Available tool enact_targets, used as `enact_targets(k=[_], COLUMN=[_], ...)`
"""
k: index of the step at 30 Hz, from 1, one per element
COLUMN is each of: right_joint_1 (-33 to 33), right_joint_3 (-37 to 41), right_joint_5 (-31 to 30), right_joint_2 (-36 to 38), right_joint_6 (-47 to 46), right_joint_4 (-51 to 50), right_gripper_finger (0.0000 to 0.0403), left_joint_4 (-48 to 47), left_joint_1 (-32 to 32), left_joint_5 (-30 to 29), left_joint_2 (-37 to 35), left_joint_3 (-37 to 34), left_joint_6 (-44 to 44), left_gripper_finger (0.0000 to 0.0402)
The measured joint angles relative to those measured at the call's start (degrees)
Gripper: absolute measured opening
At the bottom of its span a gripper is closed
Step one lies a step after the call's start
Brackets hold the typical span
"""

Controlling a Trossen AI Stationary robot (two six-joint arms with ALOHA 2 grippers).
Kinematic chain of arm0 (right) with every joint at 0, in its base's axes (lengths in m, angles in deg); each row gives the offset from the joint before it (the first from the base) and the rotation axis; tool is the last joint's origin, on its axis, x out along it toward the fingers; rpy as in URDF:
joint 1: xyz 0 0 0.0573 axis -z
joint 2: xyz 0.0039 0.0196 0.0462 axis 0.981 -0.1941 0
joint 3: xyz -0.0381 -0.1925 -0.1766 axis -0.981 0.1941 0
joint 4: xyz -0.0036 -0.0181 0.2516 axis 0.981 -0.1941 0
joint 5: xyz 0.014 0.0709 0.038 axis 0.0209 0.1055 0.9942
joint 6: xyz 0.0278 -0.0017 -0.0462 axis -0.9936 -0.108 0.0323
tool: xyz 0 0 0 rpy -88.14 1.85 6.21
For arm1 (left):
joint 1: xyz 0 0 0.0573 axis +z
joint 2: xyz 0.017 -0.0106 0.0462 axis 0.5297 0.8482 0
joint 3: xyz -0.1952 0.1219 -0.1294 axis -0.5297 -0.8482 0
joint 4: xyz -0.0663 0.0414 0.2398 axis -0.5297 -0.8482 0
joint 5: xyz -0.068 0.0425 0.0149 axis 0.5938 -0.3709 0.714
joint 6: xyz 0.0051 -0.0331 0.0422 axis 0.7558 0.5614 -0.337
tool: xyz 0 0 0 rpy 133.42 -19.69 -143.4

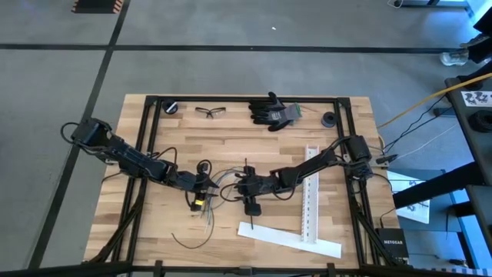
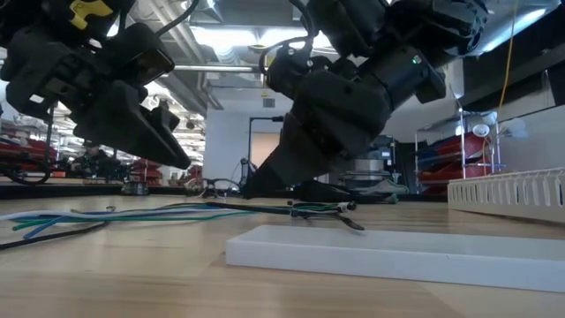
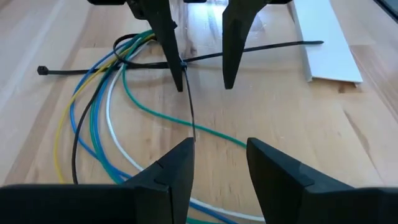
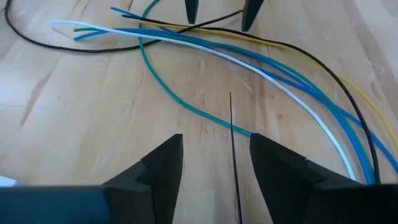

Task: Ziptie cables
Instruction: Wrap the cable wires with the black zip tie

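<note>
Left gripper (image 3: 217, 165) fingers apart, lower centre of frame, over cables (image 3: 99, 118) and ziptie (image 3: 186, 59). Right gripper (image 4: 214, 158) likewise apart, opposite, mid-table on wood.

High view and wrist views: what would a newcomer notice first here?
Two dark arms meet at the table's middle, the left gripper and right gripper facing each other with open fingers over a fan of coloured cables. A black ziptie lies across the bundle. Black gloves rest at the far edge.
</note>
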Motion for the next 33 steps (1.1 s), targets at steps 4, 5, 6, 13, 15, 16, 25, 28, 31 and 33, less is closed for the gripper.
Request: enact_targets(k=[4,5,6,13,15,16,25,28,31,33], right_joint_1=[0.07,0.15,0.21,1.17,1.48,1.53,1.14,0.71,-0.03,-0.65], right_joint_3=[-0.05,-0.04,-0.03,-0.08,-0.12,-0.18,-0.36,-0.62,-0.63,-0.54], right_joint_5=[-1.49,-1.48,-1.47,-1.72,-2.47,-2.84,-12.27,-14.38,-15.13,-16.58], right_joint_2=[-1.69,-2.07,-2.3,-2.76,-2.76,-2.76,-0.08,2.86,4.29,4.34], right_joint_6=[0.04,0.04,0.05,-0.57,-1.02,-1.3,-1.6,-1.68,-1.93,-1.95], right_joint_4=[-0.16,-0.11,0.1,0.11,-0.68,-1.28,-3.9,-1.53,0.68,3.44], right_gripper_finger=[0.016,0.0156,0.0151,0.0083,0.0049,0.003,0.0,0.0,0.0,0.0], left_joint_4=[-0.05,-0.02,-0.07,-0.19,-0.17,-0.15,-0.07,0.55,0.6,0.68], left_joint_1=[0.0,0.0,0.0,0.0,0.0,0.0,0.0,0.0,0.04,0.1], left_joint_5=[0.0,0.0,0.0,0.0,0.0,0.0,0.0,0.0,-0.02,-0.49], left_joint_2=[0.0,0.0,0.0,0.0,0.0,0.0,0.02,0.02,-0.1,-0.39], left_joint_3=[0.01,0.02,0.02,0.04,0.04,0.04,0.04,0.07,0.11,0.13], left_joint_6=[-0.01,0.0,0.0,-0.17,-0.17,-0.17,-0.13,-0.17,-0.04,-0.01], left_gripper_finger=[0.0131,0.0131,0.0131,0.0131,0.0131,0.0131,0.0131,0.0131,0.0131,0.0131])
